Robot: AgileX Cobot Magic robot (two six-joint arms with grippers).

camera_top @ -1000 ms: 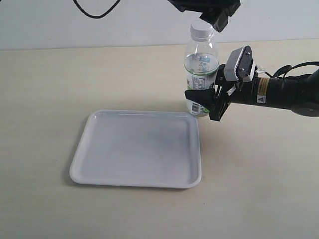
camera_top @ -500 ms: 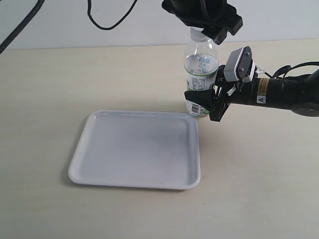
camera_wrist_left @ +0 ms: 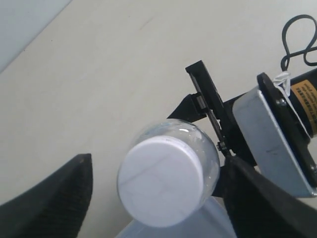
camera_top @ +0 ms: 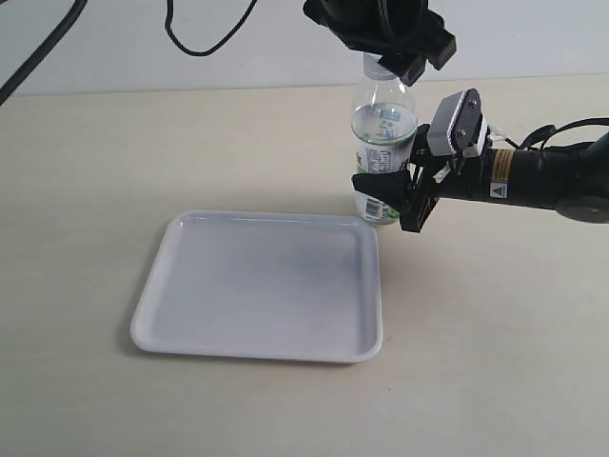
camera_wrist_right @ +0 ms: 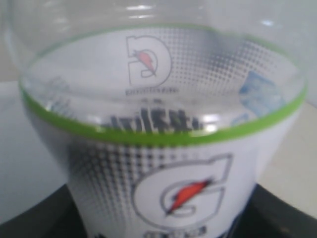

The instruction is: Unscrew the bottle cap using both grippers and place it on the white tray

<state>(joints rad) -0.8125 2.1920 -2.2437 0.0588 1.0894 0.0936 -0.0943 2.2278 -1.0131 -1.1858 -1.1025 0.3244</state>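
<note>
A: Any sign of the bottle (camera_top: 383,143)?

B: Yes. Standing upright on the table (camera_top: 95,152), just past the far right corner of the white tray (camera_top: 262,286). Outside the tray, just beside its rim; touching it or not, cannot tell.

A: And the bottle cap (camera_wrist_left: 159,181)?

B: On the neck. Round and white, seen from above in the left wrist view. Mostly covered in the exterior view.

A: Covered by what?

B: By the left gripper (camera_top: 388,57), hanging over the top of the bottle. Spread wide, with dark fingers (camera_wrist_left: 49,201) on either side of the cap. Wide gap on one side, close to the bottle's shoulder on the other, pressing the cap on neither.

A: What about the right gripper (camera_top: 385,195)?

B: Reaching in level from the right. Clamped on the bottle low down, across the label. Dark pads at both lower corners of the right wrist view, with the label filling the rest.

A: Anything else on that arm?

B: A grey-white block (camera_top: 455,122) on top, and a small warning sticker (camera_top: 497,189) further back.

A: Beyond the bottle?

B: A black cable (camera_top: 190,24) looping down at the far edge, against the pale wall.
</note>
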